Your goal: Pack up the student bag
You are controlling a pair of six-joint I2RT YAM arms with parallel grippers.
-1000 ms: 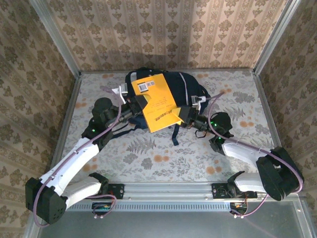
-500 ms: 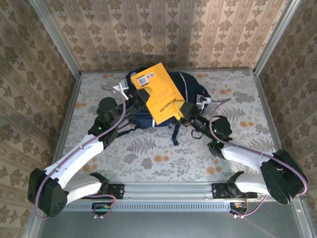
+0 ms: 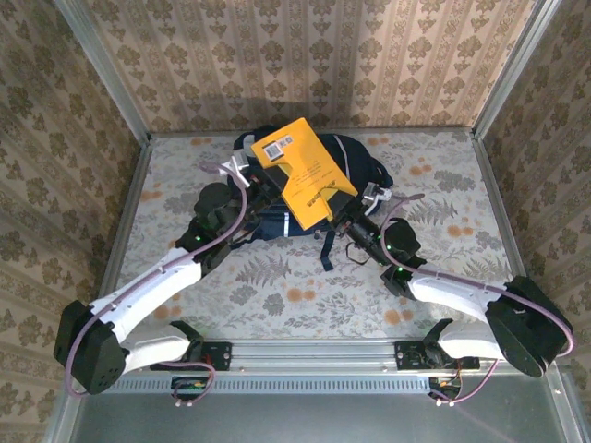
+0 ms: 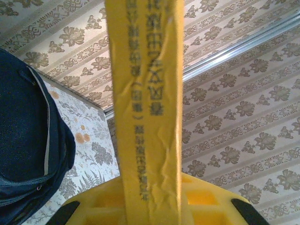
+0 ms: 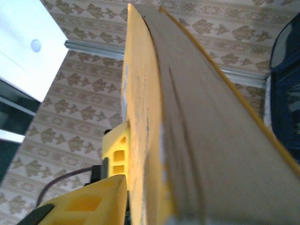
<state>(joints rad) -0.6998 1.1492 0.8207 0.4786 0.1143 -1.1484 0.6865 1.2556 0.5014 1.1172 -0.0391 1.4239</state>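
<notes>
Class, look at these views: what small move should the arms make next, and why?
Probably close the right gripper firmly on the yellow book first: the left gripper pinches its spine, and it hangs tilted above the student bag, so a two-sided hold should steady lowering.

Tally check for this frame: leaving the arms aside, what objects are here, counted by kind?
student bag: 1
yellow book: 1
Total: 2

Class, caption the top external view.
Left gripper holds a yellow book above the student bag, right gripper at its corner.
</notes>
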